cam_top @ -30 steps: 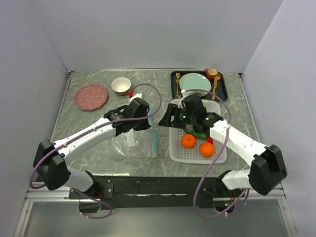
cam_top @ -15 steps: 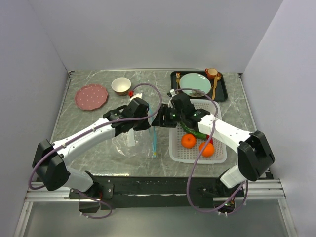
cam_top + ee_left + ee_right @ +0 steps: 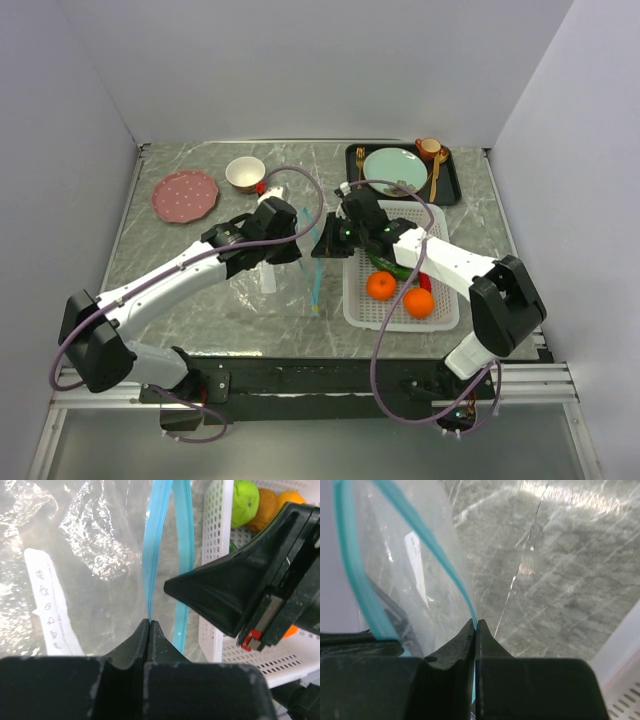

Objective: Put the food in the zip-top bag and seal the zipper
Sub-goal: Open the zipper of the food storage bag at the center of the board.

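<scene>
1. Looking from above, we see the left hand (image 3: 297, 252) and right hand (image 3: 322, 246) close together over the zip-top bag (image 3: 278, 295), flat on the surface (image 3: 165, 240) beside the basket (image 3: 400, 325) holding the food (image 3: 381, 286).
2. At the left wrist, that hand (image 3: 149, 624) is pressed together on one zipper (image 3: 156, 545) lip; we should pull apart gently, since the basket wall stands just beside.
3. At the right wrist, that hand (image 3: 475, 626) pinches the other lip; bare surface beyond gives room.

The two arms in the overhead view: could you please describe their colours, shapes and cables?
Both the left arm and right arm have white tubular links, bulky black joints and a loose mauve cable. The left pincer and right pincer are matte black, tapering to wedges.
</scene>
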`<state>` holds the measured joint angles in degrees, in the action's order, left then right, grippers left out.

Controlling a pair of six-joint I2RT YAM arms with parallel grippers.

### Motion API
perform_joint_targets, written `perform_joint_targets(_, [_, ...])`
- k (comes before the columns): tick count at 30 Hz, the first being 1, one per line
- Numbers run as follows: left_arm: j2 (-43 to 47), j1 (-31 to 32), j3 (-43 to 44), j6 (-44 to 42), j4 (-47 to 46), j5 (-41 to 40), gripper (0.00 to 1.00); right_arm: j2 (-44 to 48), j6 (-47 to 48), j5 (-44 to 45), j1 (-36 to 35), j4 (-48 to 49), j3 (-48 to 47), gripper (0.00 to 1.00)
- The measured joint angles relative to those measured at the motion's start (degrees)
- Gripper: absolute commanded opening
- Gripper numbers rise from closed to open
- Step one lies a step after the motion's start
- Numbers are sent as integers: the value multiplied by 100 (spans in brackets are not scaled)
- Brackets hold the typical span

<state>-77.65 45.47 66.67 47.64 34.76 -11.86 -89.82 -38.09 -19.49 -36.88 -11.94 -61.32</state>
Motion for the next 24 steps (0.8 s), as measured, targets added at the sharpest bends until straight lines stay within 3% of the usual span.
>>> perform_joint_targets(10, [238, -173, 190, 9, 446, -645, 1, -433, -7, 343, 0, 81, -369, 0])
perform_joint_targets(24, [603, -763, 232, 15, 1150, -881, 1, -1510, -149, 616, 0, 186, -997, 0])
